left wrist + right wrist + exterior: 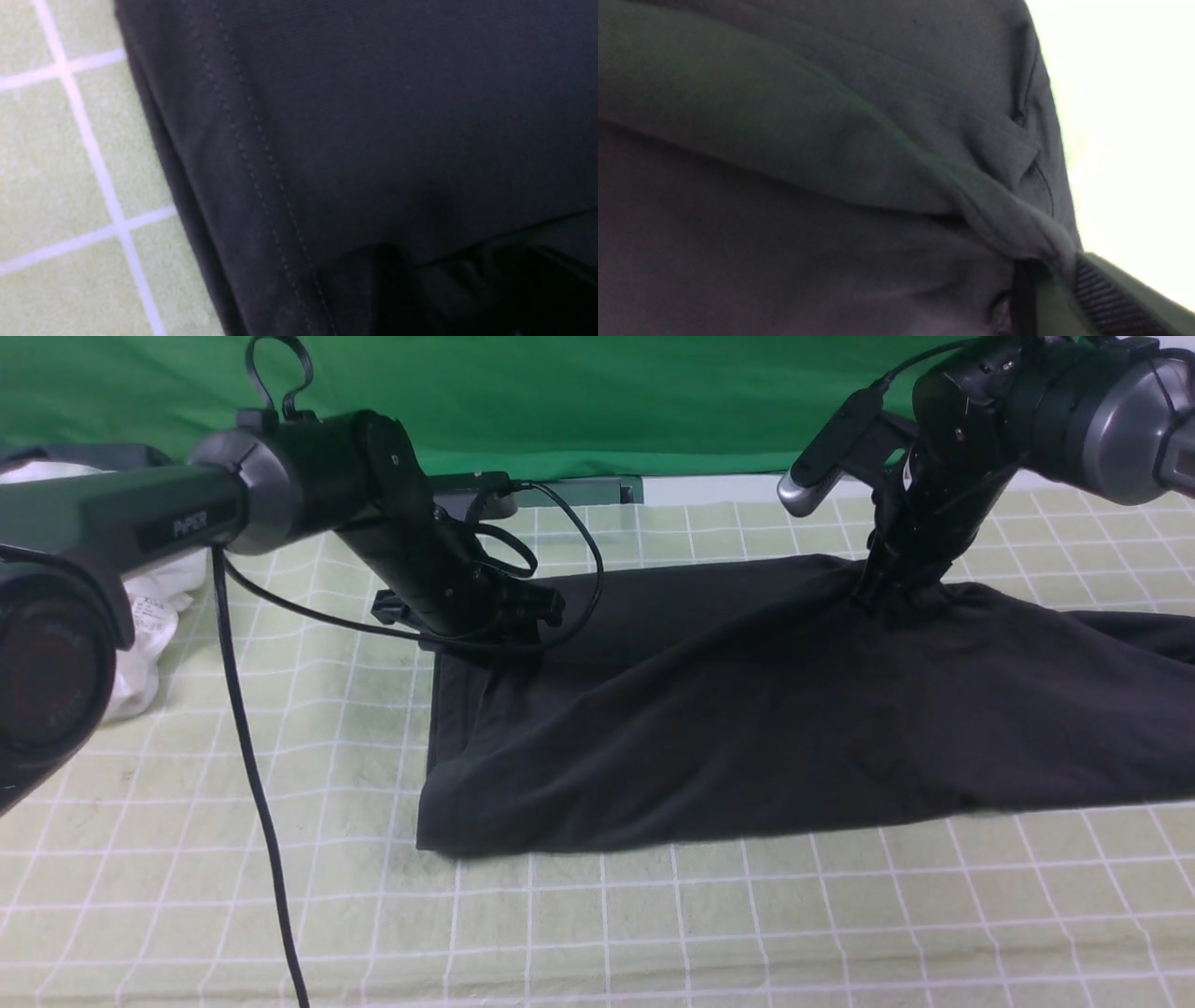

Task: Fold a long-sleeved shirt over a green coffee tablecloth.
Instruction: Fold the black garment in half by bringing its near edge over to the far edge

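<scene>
The long-sleeved shirt [747, 709] lies as a wide black sheet across the green coffee tablecloth [653, 915], running off the right edge of the front view. My left gripper [495, 639] sits low at the shirt's far left corner, closing on dark fabric. The left wrist view shows the stitched hem of the shirt [373, 116] beside the grid cloth [46, 163], with fabric bunched at the dark jaws. My right gripper [878, 593] is shut on the shirt's far edge, pulling it into a small peak. A twisted fold of the shirt [784, 140] runs into the ribbed finger pad [1106, 298]. No print shows.
A white garment [149, 616] is heaped at the left behind the left arm. A black cable [252, 784] hangs from that arm down over the cloth's front. The deep-green backdrop [560, 401] closes the back, with a grey bar [579, 490] at its foot.
</scene>
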Motion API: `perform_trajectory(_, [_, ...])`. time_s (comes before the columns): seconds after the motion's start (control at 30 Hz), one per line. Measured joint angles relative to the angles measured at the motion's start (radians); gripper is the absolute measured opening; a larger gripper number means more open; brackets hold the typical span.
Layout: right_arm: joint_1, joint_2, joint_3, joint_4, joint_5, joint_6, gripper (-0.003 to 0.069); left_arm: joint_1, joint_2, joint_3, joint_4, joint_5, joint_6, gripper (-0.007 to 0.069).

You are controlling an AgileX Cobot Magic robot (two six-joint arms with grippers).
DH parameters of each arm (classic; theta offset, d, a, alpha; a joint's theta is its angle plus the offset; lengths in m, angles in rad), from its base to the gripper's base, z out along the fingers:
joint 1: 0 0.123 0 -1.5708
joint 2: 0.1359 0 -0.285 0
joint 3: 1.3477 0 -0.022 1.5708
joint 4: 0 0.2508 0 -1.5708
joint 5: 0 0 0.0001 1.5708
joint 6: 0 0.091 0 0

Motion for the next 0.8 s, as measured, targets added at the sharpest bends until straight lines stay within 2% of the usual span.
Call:
perform_trajectory(0.03, [0.0,0.0,0.0,0.0,0.0,0.0,0.0092,0.0,0.002,0.0,-0.009,0.0,0.017,0.0207])
perform_trajectory(0.1, [0.0,0.0,0.0,0.0,0.001,0.0,0.009,0.001,0.003,0.0,-0.017,0.0,0.026,0.0074])
perform_trajectory(0.13, [0.0,0.0,0.0,0.0,0.002,0.0,0.0086,0.002,0.001,-0.001,-0.018,0.001,0.026,0.0051])
perform_trajectory(0.3, [-0.001,0.0,0.0,0.0,0.0,-0.006,0.0019,0.052,-0.021,-0.065,-0.017,0.006,0.026,0.0026])
perform_trajectory(0.5, [-0.015,0.002,-0.008,0.002,-0.023,-0.028,0.0018,0.118,-0.04,-0.145,-0.066,0.002,0.026,0.0026])
perform_trajectory(0.8, [-0.037,0.115,-0.128,0.004,-0.056,-0.028,0.0018,0.121,-0.013,-0.15,-0.079,-0.045,0.025,0.0026])
